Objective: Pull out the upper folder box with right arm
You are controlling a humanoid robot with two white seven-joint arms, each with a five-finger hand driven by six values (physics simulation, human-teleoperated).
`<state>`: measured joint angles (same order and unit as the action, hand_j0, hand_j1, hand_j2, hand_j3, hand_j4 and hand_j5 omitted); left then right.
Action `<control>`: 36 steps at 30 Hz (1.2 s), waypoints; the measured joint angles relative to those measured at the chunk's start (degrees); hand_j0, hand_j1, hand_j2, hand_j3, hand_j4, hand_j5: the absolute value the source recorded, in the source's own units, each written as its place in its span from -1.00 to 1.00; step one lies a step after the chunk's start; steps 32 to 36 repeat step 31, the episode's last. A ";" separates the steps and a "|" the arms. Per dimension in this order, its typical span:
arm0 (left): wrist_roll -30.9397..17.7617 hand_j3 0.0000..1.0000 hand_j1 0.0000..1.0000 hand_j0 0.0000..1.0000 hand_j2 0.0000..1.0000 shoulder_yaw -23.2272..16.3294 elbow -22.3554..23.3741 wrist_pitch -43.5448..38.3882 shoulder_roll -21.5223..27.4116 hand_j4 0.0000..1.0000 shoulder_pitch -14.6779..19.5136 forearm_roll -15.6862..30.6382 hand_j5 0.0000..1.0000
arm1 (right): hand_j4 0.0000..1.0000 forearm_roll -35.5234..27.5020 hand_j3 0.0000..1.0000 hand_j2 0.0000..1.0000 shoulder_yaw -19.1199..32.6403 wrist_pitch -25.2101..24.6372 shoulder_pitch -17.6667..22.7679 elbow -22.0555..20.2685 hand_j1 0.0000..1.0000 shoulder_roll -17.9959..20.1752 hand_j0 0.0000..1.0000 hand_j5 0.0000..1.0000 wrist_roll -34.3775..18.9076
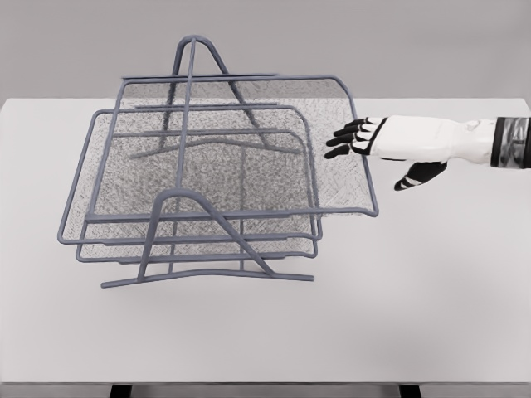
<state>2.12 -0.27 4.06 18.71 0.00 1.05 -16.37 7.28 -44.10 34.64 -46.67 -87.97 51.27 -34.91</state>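
A grey wire-mesh folder rack [207, 240] with stacked trays stands on the white table, left of centre. Its upper tray [332, 124] sticks out to the right beyond the lower trays, its right rim running from about the back to the front corner. My right hand [353, 139] comes in from the right edge, white with black fingers. The fingers are spread and point left, their tips right at the upper tray's right rim; the thumb hangs below. I cannot tell whether the fingertips touch the wire. Nothing is grasped.
The white table [431, 290] stretches to the front and right of the rack. A grey wall lies behind the table's far edge.
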 measured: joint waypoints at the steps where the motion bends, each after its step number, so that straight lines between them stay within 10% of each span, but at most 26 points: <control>1: 0.00 1.00 1.00 1.00 1.00 0.00 0.00 0.00 0.00 1.00 0.00 0.00 1.00 | 1.00 0.06 1.00 1.00 0.03 0.02 0.00 -0.12 1.00 0.55 1.00 1.00 0.00; 36: 0.00 1.00 1.00 1.00 1.00 -0.01 0.00 0.01 0.00 1.00 0.00 0.00 1.00 | 1.00 -3.76 1.00 1.00 3.20 0.51 -1.05 -0.78 1.00 11.00 1.00 1.00 -0.11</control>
